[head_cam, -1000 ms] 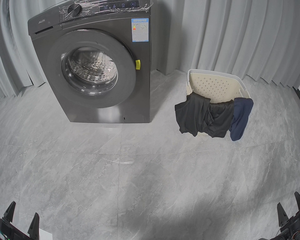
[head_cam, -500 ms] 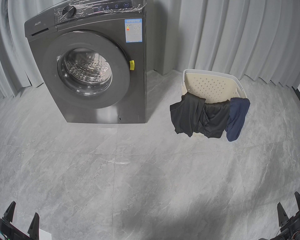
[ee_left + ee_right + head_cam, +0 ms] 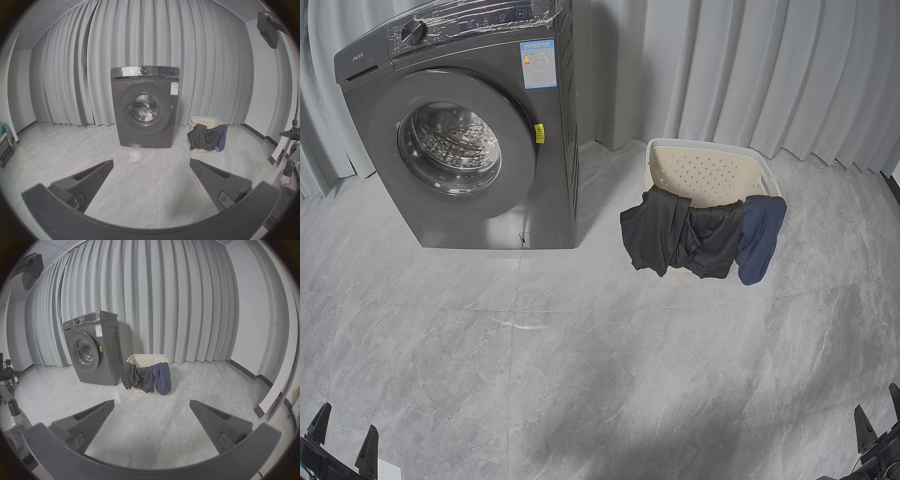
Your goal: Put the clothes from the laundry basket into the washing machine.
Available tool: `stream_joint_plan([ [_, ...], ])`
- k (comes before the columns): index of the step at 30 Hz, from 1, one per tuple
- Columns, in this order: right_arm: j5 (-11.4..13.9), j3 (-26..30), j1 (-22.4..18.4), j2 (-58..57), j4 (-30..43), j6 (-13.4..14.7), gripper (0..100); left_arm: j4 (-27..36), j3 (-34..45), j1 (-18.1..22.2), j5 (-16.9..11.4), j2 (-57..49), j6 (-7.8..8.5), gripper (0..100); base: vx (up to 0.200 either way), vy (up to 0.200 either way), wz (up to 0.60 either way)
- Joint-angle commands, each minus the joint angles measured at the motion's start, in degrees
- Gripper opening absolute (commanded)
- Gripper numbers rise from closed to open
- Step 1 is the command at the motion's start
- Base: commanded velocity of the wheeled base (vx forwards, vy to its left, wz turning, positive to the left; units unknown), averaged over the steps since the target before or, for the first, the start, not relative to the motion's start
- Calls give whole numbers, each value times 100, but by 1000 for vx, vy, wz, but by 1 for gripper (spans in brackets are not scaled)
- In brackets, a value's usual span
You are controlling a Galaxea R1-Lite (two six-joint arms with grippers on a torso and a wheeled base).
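Observation:
A dark grey washing machine stands at the back left, its round drum opening facing me. A cream laundry basket sits on the floor to its right. Black clothes and a navy garment hang over the basket's near rim. My left gripper is open at the bottom left corner, far from both. My right gripper is open at the bottom right corner. In the wrist views each gripper has its fingers spread with nothing between them.
Pale grey curtains run along the back wall behind the machine and basket. Wide grey tiled floor lies between me and both objects. A dark baseboard lines the right wall.
The whole head view has shifted: machine and basket sit further left in the picture than before, so the camera has turned. Both grippers keep the same place and stay open.

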Motion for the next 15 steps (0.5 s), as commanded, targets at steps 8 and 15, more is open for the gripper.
stream_joint_plan([
  [8, 3, 101, 0, -22, 0, -1, 100, -1, 101, 2, 13, -77, -24, 100, 200, 0, 0],
  [15, 3, 101, 0, -22, 0, -1, 100, -1, 101, 2, 22, -77, -24, 100, 200, 0, 0],
])
